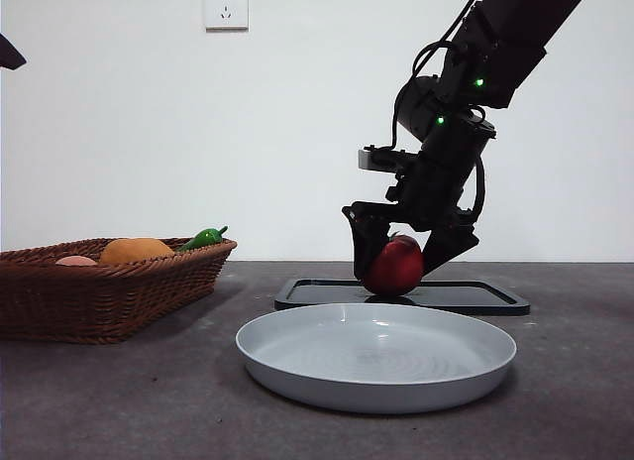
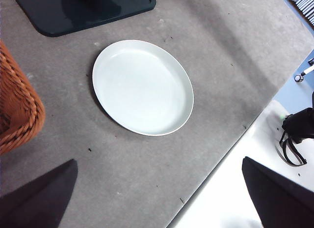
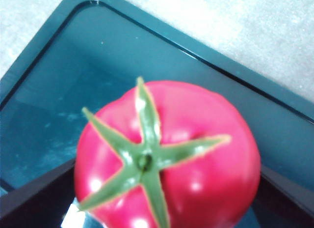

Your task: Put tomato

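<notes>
One red tomato (image 1: 393,267), released by right gripper (image 1: 410,250), resting on dark tray (image 1: 485,297). Lift slowly, keep right gripper open, leave tomato on tray. Left gripper (image 2: 162,198) open, waiting.

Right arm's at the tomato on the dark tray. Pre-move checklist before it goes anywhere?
1. Grip: right gripper has a jaw on each side of the tomato: ok.
2. Tomato clear of the dark tray: cannot tell; its underside looks at the tray surface.
3. Tomato orientation: green stem faces the wrist camera: ok.
4. White plate has nothing on it and sits just in front of the tray: ok.
5. Left gripper hangs open above the table edge, apart from the plate: ok.
6. Basket stands off to the side, apart from tray and plate: ok.
</notes>
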`<state>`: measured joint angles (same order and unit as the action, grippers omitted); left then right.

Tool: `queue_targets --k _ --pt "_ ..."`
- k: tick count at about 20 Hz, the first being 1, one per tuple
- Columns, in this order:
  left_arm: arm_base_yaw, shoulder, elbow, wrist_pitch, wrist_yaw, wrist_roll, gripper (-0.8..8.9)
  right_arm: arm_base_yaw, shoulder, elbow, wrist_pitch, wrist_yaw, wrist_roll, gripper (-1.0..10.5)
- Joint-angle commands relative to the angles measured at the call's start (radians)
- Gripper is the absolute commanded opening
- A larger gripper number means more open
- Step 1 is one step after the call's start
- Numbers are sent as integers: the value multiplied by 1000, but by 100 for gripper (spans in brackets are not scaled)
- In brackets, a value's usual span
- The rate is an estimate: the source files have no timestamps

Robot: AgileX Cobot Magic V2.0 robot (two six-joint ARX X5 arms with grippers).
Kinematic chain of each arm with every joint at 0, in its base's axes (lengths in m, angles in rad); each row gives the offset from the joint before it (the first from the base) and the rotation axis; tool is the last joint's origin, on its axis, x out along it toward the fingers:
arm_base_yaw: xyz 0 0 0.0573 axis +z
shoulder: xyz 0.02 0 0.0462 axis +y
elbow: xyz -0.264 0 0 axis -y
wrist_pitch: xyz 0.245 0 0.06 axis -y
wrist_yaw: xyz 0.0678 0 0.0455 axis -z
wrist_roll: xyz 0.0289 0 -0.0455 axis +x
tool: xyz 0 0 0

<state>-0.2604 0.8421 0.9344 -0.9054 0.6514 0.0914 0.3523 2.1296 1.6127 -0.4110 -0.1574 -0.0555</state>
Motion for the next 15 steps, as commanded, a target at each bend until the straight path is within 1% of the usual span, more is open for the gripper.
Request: queue_targets --k 1,4,6,9,15 --pt "-4 5 20 8 3 13 562 6 -27 18 -8 1 -4 505" --pt "-4 5 20 7 3 13 562 5 -98 18 -85 0 -4 505" --pt "-4 5 20 7 3 13 562 5 -177 18 -143 0 4 506" --pt "-4 5 20 8 3 13 562 5 -335 18 -205 -2 25 506" --pt "-4 5 20 8 2 13 562 5 -623 7 -436 -3 24 505"
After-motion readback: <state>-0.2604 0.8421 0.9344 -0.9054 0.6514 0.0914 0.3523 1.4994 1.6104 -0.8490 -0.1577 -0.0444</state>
